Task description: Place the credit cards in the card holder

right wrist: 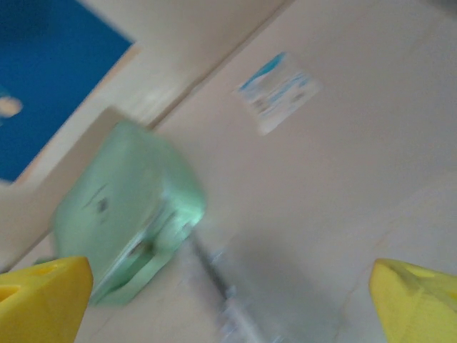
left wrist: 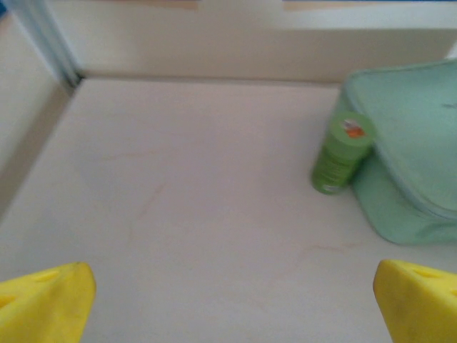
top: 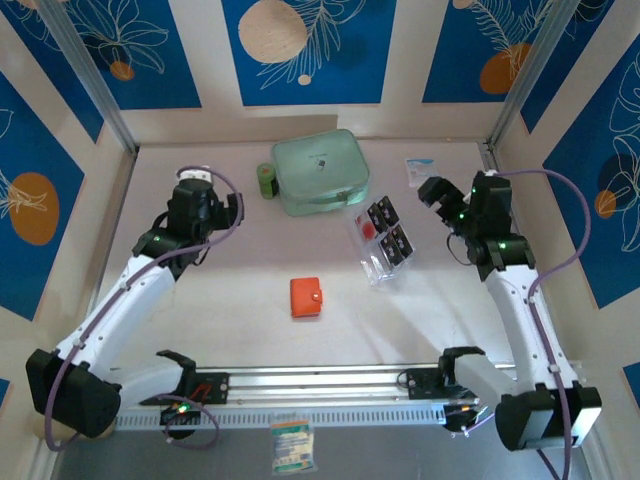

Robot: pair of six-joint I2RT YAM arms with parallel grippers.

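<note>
Currently left gripper (left wrist: 228,286) and right gripper (right wrist: 230,286) both gape empty; credit cards (top: 390,230) sit in clear rack (top: 378,268) right of centre, card holder (top: 306,297) lies shut mid-frame; pinching thin cards may tip rack

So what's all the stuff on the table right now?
card holder: one, orange-red, middle of the table.
credit cards: at least two, black with white marks, standing in the rack.
rack: one, clear, right of the middle.
zip case: one, mint green, at the back.
roll: one, green, beside the case's left side.
blue packet: one, white and blue, back right.
front packet: one, whitish-green, in front of the arm bases.
left hand: one, yellow fingers, open, back left.
right hand: one, yellow fingers, open, back right.
</note>
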